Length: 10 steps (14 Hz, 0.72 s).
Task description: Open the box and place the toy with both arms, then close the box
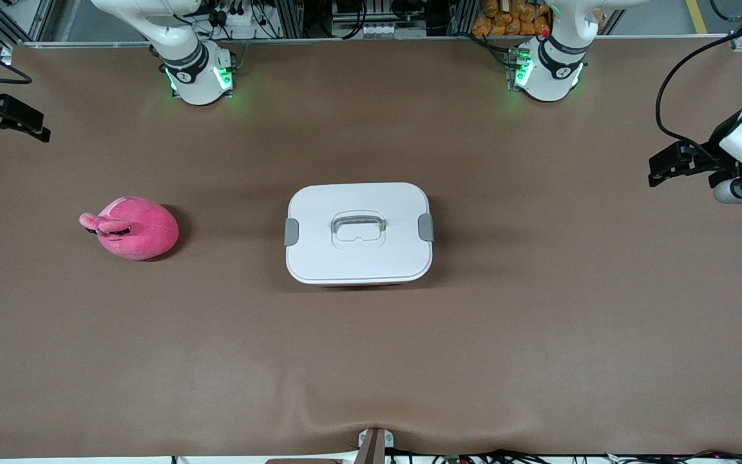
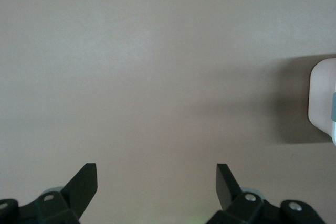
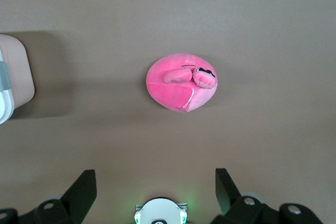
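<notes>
Toy [image 1: 131, 228] on table, well apart from right end effector [image 1: 41, 132].

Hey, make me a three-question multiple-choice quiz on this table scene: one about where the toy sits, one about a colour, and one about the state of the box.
1. Where is the toy?
A. On the table toward the right arm's end, beside the box
B. Inside the box
C. Held in the left gripper

2. What colour is the lid of the box?
A. Black
B. White
C. Green

3. What state is the box in?
A. Lid off
B. Tipped on its side
C. Closed, lid on

Answers:
1. A: the plush lies on the bare table, apart from the box.
2. B: the lid is white, with a grey handle and grey clips.
3. C: the lid sits flat on the tub. The left gripper and the right gripper hang open at the table's ends.
</notes>
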Available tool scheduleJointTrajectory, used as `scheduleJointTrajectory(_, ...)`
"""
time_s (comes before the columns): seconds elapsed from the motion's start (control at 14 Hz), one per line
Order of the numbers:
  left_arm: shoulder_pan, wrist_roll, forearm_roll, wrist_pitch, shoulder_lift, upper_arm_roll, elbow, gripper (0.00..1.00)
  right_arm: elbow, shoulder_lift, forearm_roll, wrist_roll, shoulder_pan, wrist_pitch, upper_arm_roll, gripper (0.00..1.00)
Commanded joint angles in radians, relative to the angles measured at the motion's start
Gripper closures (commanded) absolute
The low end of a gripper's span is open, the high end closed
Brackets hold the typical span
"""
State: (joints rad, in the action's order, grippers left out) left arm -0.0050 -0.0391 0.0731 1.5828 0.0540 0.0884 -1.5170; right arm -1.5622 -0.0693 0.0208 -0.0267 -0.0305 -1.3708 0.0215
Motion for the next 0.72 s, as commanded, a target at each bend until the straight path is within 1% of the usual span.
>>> scheduleJointTrajectory(0.0,0.007,0.018,0.002,-0.015,0.004,0.002,0.008,0.0,0.002,-0.009,-0.013,0.016,-0.003,0.001,0.0,0.0)
scheduleJointTrajectory(0.29,0.005,0.016,0.005,-0.015,0.006,0.002,0.009,0.0,0.002,-0.009,-0.013,0.016,-0.003,0.001,0.0,0.0)
scheduleJointTrajectory(0.64,0.0,-0.002,0.01,-0.015,0.038,-0.004,0.02,0.0,0.004,-0.009,-0.013,0.016,-0.003,0.001,0.0,0.0)
